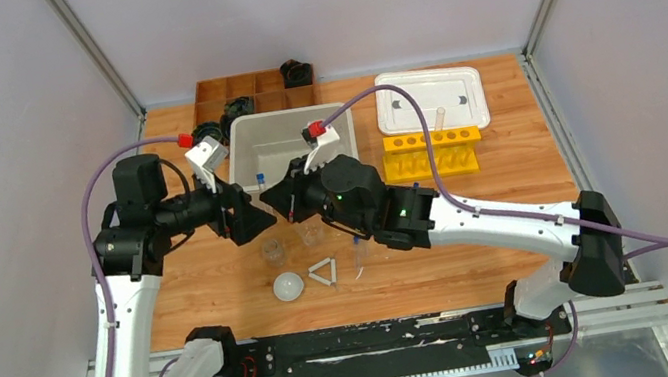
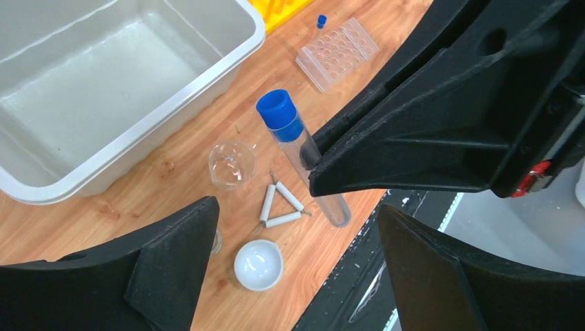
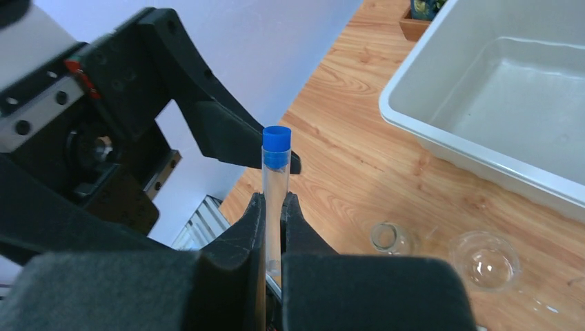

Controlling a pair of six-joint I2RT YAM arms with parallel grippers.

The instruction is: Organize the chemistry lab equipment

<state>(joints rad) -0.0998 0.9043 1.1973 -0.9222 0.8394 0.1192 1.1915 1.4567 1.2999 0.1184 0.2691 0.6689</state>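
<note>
My right gripper (image 3: 274, 207) is shut on a thin clear blue-capped tube (image 3: 276, 172), held above the table with its cap pointing away from the left gripper. In the left wrist view the same tube (image 2: 298, 148) hangs just in front of my left gripper (image 2: 296, 276), which is open and empty. Below them on the wood lie a small clear beaker (image 2: 231, 164), the white triangle (image 2: 281, 205) and the white dome (image 2: 258, 264). A second beaker (image 1: 310, 236) stands close by. The clear plastic rack (image 2: 338, 54) lies farther off, the yellow rack (image 1: 430, 155) at the back right.
A white bin (image 1: 288, 145) stands behind both grippers, with a white lid (image 1: 430, 100) to its right. The brown divided tray (image 1: 238, 87) with black coiled objects sits at the far edge. Another clear tube (image 1: 360, 260) is by the clear rack.
</note>
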